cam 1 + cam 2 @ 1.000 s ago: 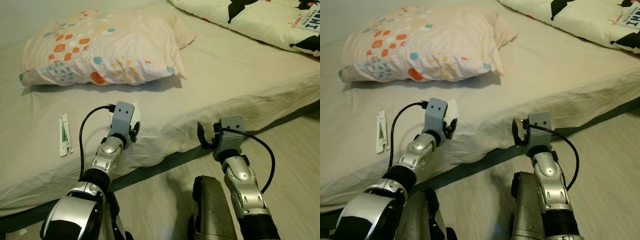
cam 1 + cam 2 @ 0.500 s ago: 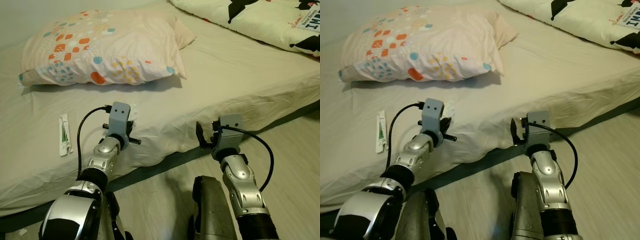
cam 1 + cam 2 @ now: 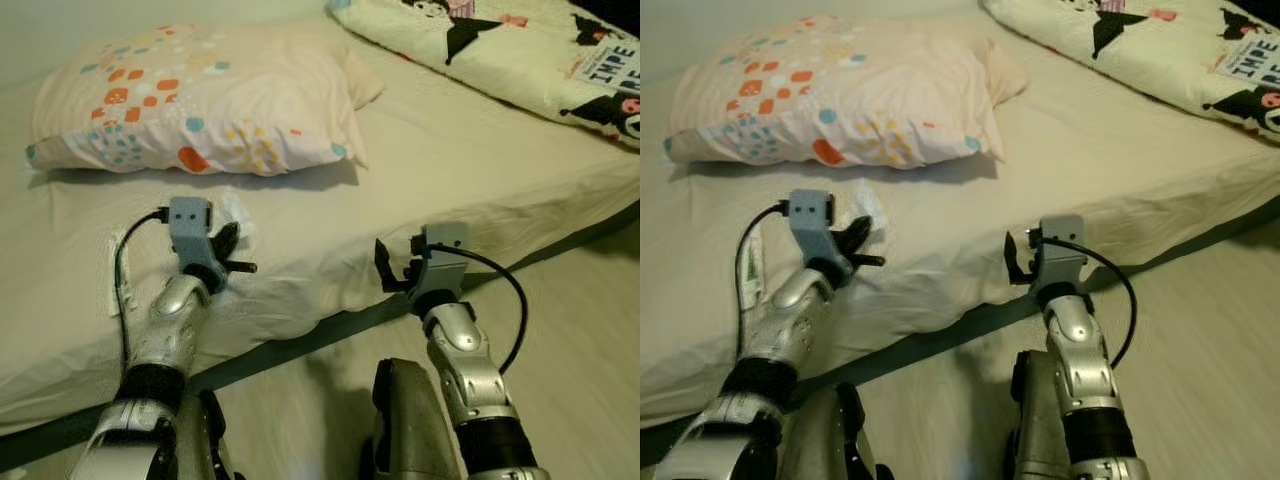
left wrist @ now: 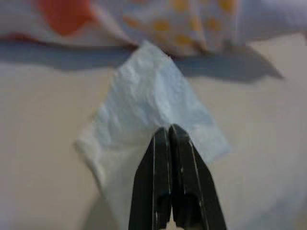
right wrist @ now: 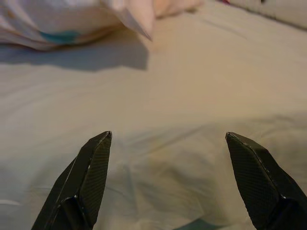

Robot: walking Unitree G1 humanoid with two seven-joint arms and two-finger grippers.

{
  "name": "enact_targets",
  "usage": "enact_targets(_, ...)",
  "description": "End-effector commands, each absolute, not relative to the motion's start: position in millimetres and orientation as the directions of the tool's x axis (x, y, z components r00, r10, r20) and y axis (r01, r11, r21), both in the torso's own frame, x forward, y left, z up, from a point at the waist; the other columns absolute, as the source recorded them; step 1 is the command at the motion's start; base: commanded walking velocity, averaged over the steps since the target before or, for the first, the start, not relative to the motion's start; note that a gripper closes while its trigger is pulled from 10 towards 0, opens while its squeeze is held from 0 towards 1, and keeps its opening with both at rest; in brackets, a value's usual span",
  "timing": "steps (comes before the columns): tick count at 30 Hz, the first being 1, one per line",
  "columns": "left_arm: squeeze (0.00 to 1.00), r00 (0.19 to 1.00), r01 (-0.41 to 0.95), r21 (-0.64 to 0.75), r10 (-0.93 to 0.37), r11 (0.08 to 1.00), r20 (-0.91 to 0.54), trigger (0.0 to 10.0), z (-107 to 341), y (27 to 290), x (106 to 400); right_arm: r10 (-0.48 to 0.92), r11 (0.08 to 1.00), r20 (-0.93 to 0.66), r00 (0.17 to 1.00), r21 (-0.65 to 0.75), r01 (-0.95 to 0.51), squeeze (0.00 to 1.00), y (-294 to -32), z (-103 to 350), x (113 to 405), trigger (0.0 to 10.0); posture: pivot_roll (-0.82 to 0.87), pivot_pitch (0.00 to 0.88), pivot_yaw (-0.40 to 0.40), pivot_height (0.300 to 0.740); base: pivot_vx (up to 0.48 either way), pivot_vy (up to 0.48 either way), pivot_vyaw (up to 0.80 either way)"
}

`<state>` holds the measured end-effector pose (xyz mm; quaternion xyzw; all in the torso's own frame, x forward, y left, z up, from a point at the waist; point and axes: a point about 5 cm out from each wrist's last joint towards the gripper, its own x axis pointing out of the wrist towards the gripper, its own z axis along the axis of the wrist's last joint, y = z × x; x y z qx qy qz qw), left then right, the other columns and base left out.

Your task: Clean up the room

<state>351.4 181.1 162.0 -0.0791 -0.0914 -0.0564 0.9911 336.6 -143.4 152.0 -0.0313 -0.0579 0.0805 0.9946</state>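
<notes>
— White tissue [image 4: 144, 105] pinched yet?
— Yes: left gripper [image 4: 169, 139] has its fingers pressed together on it, just above the bed [image 3: 470, 170] in front of the pillow [image 3: 200, 100].
— Right gripper [image 5: 168, 177]?
— Spread, idle. Packet [image 3: 752, 265] remains; cleanup looks barely begun.

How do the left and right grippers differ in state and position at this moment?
The left gripper is shut on a white tissue; the right gripper is open, holding nothing. The left gripper is over the bed sheet near the pillow; the right gripper is at the mattress edge. Both have two black fingers.
</notes>
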Motion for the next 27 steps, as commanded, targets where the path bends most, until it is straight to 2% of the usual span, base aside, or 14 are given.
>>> enact_targets(1,0.0,0.985,-0.002,-0.143,0.027,0.99,0.17,0.0,159.1,204.7,336.5,0.209,0.977,0.086,0.974,-0.07,-0.203,0.0,-135.9,142.9,334.8,10.0,0.0,0.17,-0.046,0.527,0.0,0.0,0.0)
enact_targets(7,0.0,0.975,-0.144,-0.06,0.152,0.988,0.159,0.0,147.7,224.3,315.4,0.254,0.965,0.053,0.966,-0.083,-0.249,0.0,-128.7,137.6,337.2,10.0,0.02,0.124,-0.086,0.527,0.0,0.0,0.0)
enact_targets(8,0.0,0.969,-0.195,-0.054,0.201,0.979,0.143,6.6,141.1,231.0,305.8,0.278,0.957,0.04,0.96,-0.098,-0.273,0.0,-124.1,135.2,337.9,10.0,0.03,0.109,-0.1,0.527,0.0,0.0,0.0)
enact_targets(9,0.0,0.963,-0.238,-0.047,0.242,0.97,0.116,10.0,132.6,235.1,297.8,0.295,0.95,0.028,0.955,-0.114,-0.29,0.0,-120.2,131.9,337.7,10.0,0.03,0.101,-0.107,0.527,0.0,0.0,0.0)
enact_targets(19,0.0,0.952,-0.303,0.014,0.302,0.953,0.054,10.0,117.1,223.9,279.4,0.275,0.957,-0.035,0.961,-0.09,-0.277,0.0,-121.3,111.4,332.4,10.0,0.02,0.067,-0.106,0.532,0.0,0.0,0.0)
enact_targets(27,0.0,0.96,-0.272,0.019,0.27,0.962,0.069,10.0,112.4,209.9,278.9,0.269,0.96,-0.038,0.962,-0.075,-0.271,0.0,-121.7,104.6,328.2,10.0,0.01,0.051,-0.078,0.557,0.0,0.0,0.0)
